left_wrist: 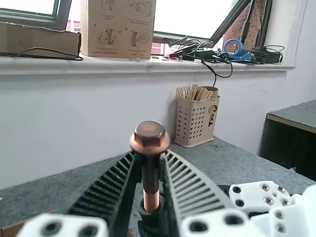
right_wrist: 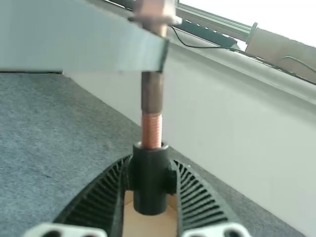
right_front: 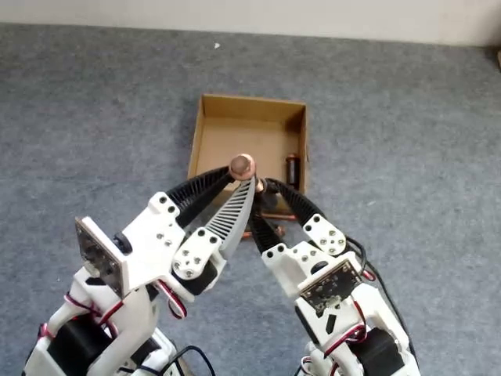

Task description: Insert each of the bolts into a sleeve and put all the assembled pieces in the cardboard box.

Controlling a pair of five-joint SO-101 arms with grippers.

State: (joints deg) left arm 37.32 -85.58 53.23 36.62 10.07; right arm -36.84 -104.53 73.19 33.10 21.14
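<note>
Left gripper: my left gripper (left_wrist: pixel 149 154) is clamped on the copper-coloured hex-head metal bolt (left_wrist: pixel 149 138), its ribbed fingers pinching the shank just under the head.
Right gripper: my right gripper (right_wrist: pixel 149 165) is closed round the black cylindrical plastic sleeve (right_wrist: pixel 149 178), one finger on each side of it.
Bolt: it stands upright. The threaded tip sits in the sleeve's mouth, and the smooth shank and some of the thread stand above the rim.
Sleeve: upright, directly under the bolt.
Place: from the high camera the bolt head is over the 6 o'clock edge of the open brown cardboard box (right_front: pixel 205 135), where the two grippers meet.
Box: it lies on the grey carpeted table (right_front: pixel 94 117), at 12 o'clock from both arms.
In the box: one dark cylindrical piece with copper ends (right_front: pixel 291 168) lies against the 3 o'clock wall.
Under the arms: I see copper glints on the carpet at 6 o'clock from the box, too hidden to identify.
</note>
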